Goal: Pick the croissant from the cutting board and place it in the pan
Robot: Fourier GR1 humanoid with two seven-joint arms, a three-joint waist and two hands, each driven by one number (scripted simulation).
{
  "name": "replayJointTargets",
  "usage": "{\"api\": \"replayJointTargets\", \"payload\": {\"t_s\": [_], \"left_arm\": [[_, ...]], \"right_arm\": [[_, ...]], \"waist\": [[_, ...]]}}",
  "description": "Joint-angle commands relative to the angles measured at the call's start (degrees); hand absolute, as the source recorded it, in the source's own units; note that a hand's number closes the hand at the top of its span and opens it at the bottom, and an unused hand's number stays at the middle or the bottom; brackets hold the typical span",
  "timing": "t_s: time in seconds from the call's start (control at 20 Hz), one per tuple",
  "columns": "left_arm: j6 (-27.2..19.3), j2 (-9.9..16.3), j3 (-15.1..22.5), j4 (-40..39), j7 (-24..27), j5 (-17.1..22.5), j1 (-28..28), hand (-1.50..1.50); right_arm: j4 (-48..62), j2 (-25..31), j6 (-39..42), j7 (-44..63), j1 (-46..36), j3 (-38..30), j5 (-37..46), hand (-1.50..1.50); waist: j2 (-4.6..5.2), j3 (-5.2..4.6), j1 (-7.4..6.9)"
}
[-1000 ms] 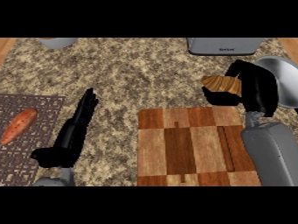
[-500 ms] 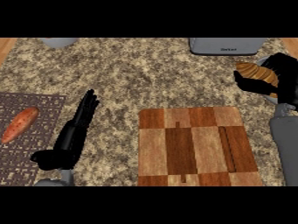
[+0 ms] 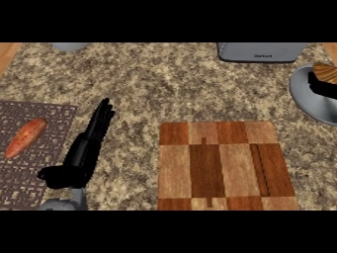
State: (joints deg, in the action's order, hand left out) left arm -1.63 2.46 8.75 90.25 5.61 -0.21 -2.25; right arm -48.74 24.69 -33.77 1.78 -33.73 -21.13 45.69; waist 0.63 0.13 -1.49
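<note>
The brown croissant [image 3: 331, 74] is at the far right edge of the head view, held over the grey pan [image 3: 313, 99]. My right hand [image 3: 335, 90] is shut on it, with black fingers curled under it; most of the hand is cut off by the edge. The wooden cutting board [image 3: 226, 165] lies bare in the lower middle. My left hand [image 3: 87, 146] rests open on the counter left of the board, fingers straight and pointing away from me.
A dark woven mat [image 3: 21, 158] at the left holds a reddish sweet potato. A grey appliance [image 3: 262, 51] stands at the back right, and a grey object [image 3: 70, 46] shows at the back left. Wooden strips border both sides.
My right hand has carried the croissant further right and away from the board, so it now hangs over the pan at the view's edge. The left hand has not moved.
</note>
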Motion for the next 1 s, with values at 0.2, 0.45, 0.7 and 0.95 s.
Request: {"api": "replayJointTargets", "payload": {"t_s": [0.2,0.45,0.7,0.95], "left_arm": [[-0.2,-0.9,0.1,-0.8,-0.8,-0.4,-3.5,0.00],[2.7,0.6,0.3,-1.4,2.0,0.7,-0.1,0.00],[0.6,-1.0,0.6,-0.5,0.8,-0.2,-2.9,0.00],[1.4,-0.7,0.2,-1.7,0.8,0.3,-2.8,0.00]], "right_arm": [[20.1,6.6,-8.0,-16.9,-6.1,-9.6,-8.0,1.50],[26.5,10.9,-7.4,-20.7,-9.7,-12.3,-9.5,1.50],[36.4,13.2,7.8,-13.5,-7.4,-7.0,-4.5,-1.50],[39.0,13.3,18.8,-13.9,-13.5,-8.6,-7.2,-1.50]], "waist": [[0.68,0.18,-1.07],[1.25,0.25,-2.68],[2.23,0.27,-3.58],[1.81,0.35,-4.07]]}}
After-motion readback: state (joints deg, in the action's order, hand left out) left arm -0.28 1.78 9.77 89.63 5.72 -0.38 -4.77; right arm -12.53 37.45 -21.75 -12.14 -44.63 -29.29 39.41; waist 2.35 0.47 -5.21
